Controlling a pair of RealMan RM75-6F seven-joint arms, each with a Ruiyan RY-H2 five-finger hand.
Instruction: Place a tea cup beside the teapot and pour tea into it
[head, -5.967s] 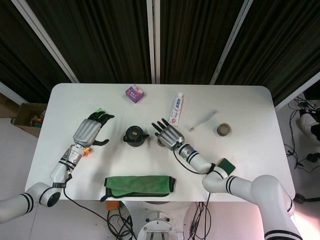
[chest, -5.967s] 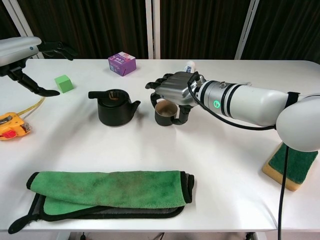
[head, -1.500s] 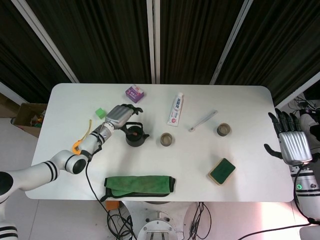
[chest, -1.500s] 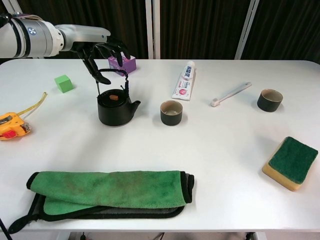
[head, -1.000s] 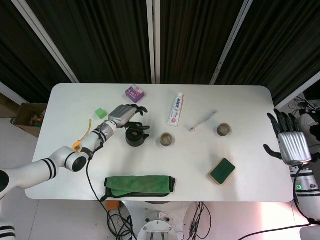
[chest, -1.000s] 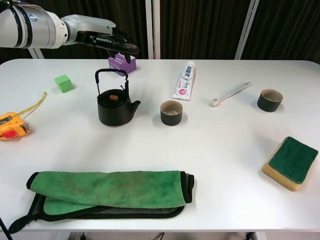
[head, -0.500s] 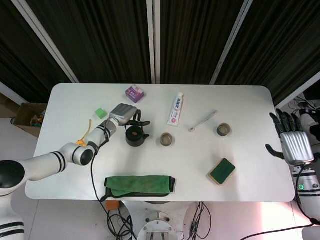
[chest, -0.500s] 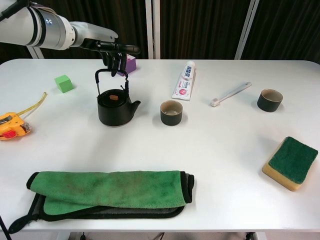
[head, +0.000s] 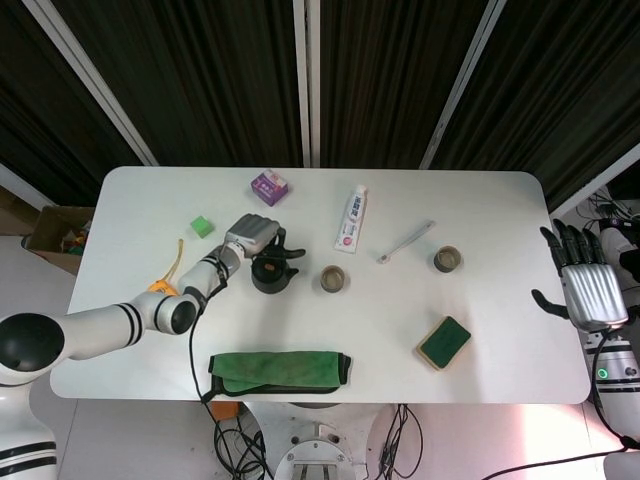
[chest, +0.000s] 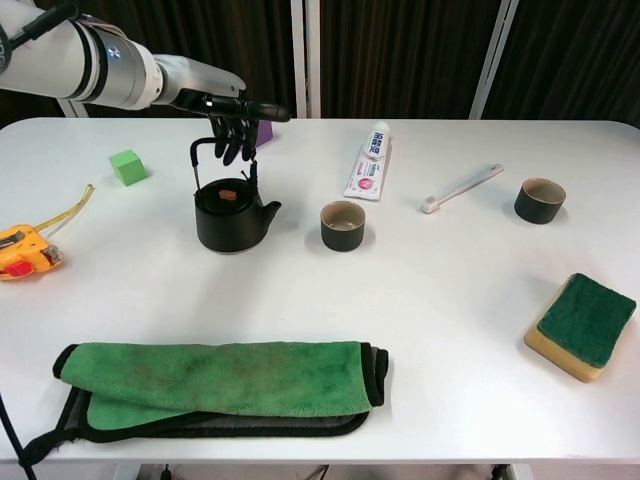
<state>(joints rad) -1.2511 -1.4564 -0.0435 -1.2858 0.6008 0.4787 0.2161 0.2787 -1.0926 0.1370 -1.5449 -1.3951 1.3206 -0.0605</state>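
Note:
The black teapot (head: 270, 275) (chest: 229, 221) stands left of centre with its wire handle raised upright. My left hand (head: 254, 235) (chest: 232, 124) hovers over it, fingers curled down around the top of the handle; the pot rests on the table. A dark tea cup (head: 333, 279) (chest: 343, 225) stands just right of the spout, apart from the pot. A second cup (head: 447, 259) (chest: 540, 200) sits at the far right. My right hand (head: 585, 290) hangs beyond the table's right edge, fingers spread and holding nothing; the chest view does not show it.
A toothpaste tube (chest: 369, 161) and a toothbrush (chest: 461, 187) lie behind the cups. A sponge (chest: 580, 325) sits front right and a folded green cloth (chest: 220, 388) front left. A purple box (head: 268, 186), a green cube (chest: 127, 166) and a tape measure (chest: 24, 252) lie at the left.
My left hand has come over from the left of the teapot and its fingers have curled around the raised handle. The teapot and the cups have stayed put; my right hand has moved up and away from the cup to beyond the table's right edge.

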